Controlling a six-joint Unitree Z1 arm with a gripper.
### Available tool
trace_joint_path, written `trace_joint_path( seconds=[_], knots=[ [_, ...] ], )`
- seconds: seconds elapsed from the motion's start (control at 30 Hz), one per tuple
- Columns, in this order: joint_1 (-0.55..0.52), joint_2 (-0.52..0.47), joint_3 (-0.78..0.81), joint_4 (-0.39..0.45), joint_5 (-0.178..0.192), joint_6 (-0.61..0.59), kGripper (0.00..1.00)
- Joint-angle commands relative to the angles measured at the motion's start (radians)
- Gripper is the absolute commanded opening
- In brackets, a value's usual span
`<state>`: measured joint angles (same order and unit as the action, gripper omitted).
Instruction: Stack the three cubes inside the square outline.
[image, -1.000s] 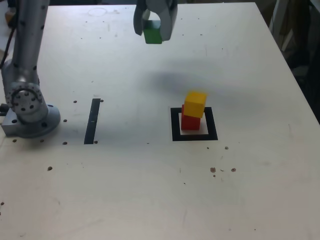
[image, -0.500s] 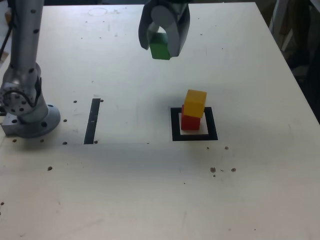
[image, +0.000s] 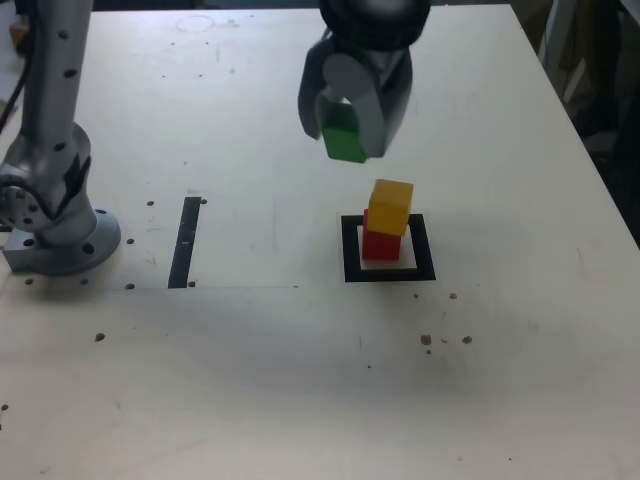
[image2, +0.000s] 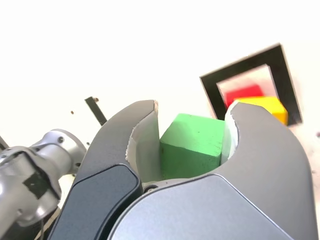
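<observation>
Fingers (image: 347, 128) grip the green cube (image: 344, 144) above a pale, speckled table (image: 300, 380).

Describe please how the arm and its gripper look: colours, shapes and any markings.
The arm is a silver-grey metal tube with small dark screw holes, rising from a round joint housing on a flat grey base. The gripper has two broad, curved, dark grey jaws with rounded tips; the wrist view shows pale lining on their inner faces. No cables or lettering can be made out.
</observation>
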<state>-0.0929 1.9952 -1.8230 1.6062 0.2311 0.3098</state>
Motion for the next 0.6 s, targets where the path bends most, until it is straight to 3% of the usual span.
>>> trace_joint_path(
  seconds=[0.0, 0.57],
  knots=[
    [-0.017, 0.021, -0.027, 0.014, -0.004, -0.004, 0.3],
    [-0.057, 0.106, -0.117, 0.013, -0.018, -0.009, 0.3]
  ],
)
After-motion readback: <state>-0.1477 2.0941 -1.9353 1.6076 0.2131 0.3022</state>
